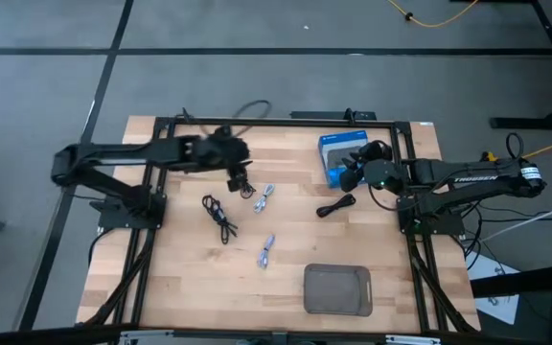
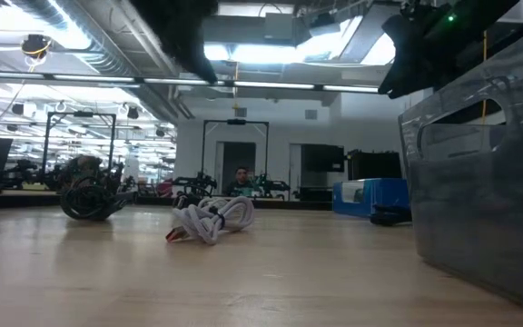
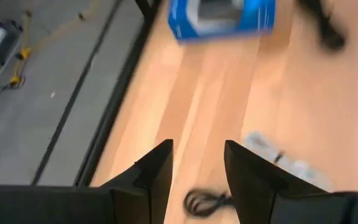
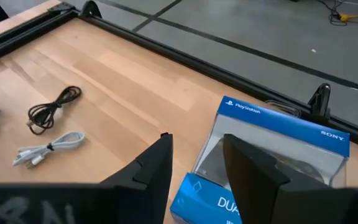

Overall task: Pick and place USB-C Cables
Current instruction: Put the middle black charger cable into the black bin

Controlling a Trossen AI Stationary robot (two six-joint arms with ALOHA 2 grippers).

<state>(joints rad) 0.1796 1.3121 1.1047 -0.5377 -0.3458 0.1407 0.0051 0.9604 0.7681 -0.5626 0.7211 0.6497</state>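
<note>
Wooden table point(image 1: 190, 287) holds blue box point(image 1: 338, 156) far right, grey tray point(image 1: 337, 289) near. USB-C Cables: black bundle point(image 1: 219, 217), white bundles point(image 1: 263, 196) point(image 1: 267, 250), black bundle point(image 1: 335, 205) scattered mid-table. Left gripper point(image 1: 239, 182) parted, empty, over cables. Right gripper point(image 1: 351, 171) parted, empty, over box.

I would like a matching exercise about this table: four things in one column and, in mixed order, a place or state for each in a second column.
Things:
1. blue box
2. grey tray
3. left gripper
4. black cable

Places or states:
a. open, above the wood
b. lies loose on the wood beside the blue box
c. partly under the open right gripper
d. at the table edge opposite the blue box, nothing seen in it

Pairs: 1-c, 2-d, 3-a, 4-b
</note>
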